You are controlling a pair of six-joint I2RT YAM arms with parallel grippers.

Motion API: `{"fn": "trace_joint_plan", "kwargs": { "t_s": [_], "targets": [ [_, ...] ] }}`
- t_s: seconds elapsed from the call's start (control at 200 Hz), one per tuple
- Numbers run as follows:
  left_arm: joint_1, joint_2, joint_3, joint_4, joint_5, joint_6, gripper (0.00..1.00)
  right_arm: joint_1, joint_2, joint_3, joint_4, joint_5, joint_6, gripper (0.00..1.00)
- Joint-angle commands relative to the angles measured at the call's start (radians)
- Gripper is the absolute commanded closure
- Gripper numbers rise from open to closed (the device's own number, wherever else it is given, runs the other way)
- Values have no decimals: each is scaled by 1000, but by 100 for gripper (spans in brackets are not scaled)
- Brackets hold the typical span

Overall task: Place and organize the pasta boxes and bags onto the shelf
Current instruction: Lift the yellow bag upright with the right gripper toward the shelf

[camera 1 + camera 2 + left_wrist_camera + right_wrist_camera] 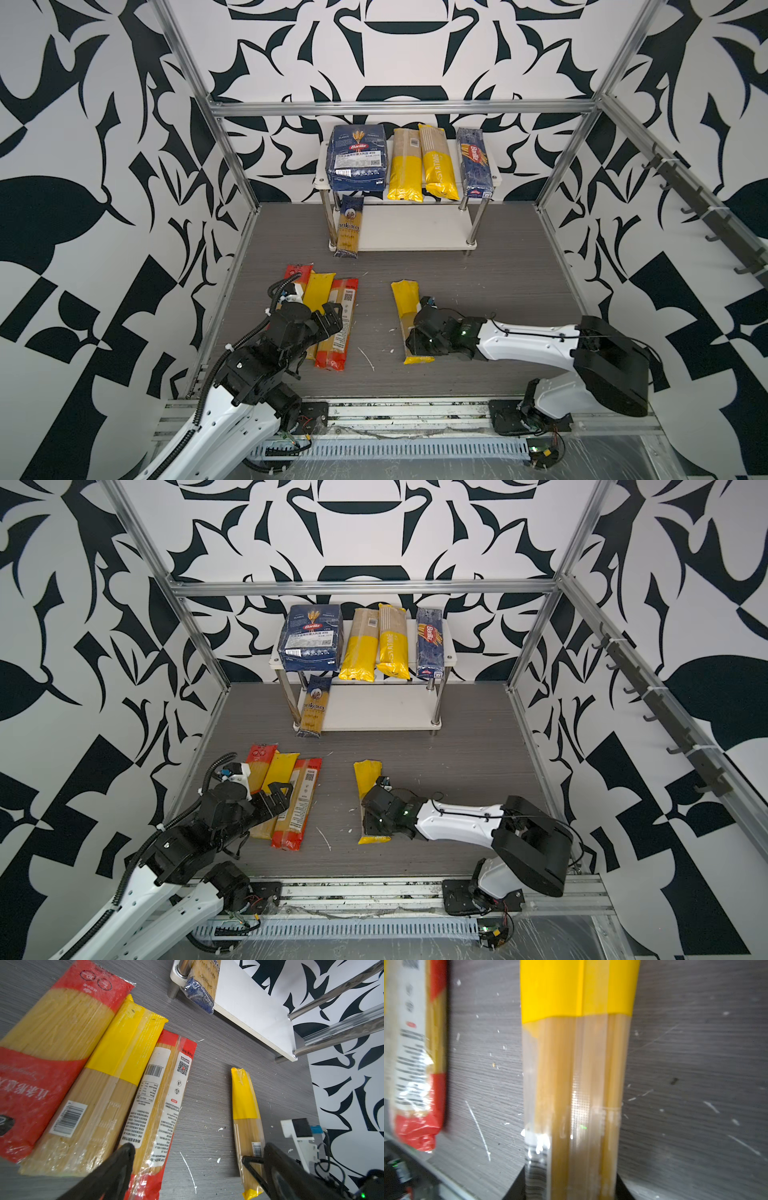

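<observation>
1. Loose yellow bag: lies flat at mid-desk, lengthwise front to back, well apart from the shelf.
2. Right gripper: clamped on that bag's near, clear half. The right wrist view shows the dark fingers against the bag's sides, a contact that both top views hide under the wrist. The arm lies low, stretched from the desk's near right edge toward the middle.
3. Beside the desk's left edge, overlapping side by side: broad red bag, yellow-banded bag, labelled red bag. Only the left wrist view shows their barcodes.
4. Left gripper: jaws wide, holding nothing, hovering over the near part of those three. The arm rises bent from the near left corner.
5. Shelf: at the desk's far edge. The upper board carries, left to right, wide Barilla box, two yellow bags, narrow Barilla box; only the top views show this load.
6. Ankara bag: at the lower board's left end, overhanging its front edge.
</observation>
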Motion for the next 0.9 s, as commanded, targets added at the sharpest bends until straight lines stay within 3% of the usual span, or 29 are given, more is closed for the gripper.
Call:
{"fn": "trace_joint_plan", "kwargs": {
  "t_s": [0.0, 0.285, 0.515, 0.895],
  "targets": [
    [4, 24, 47, 4, -31, 14, 0, -30, -83, 17, 137, -67, -18, 80],
    [4, 93, 87, 42, -51, 23, 0, -115, -131, 100, 84, -100, -98, 82],
    [4, 140, 92, 76, -60, 45, 0, -213, -89, 131, 196, -220, -83, 89],
    [4, 160, 118, 57, -94, 92, 0, -239, -49, 150, 310, -323, -50, 90]
  ]
}}
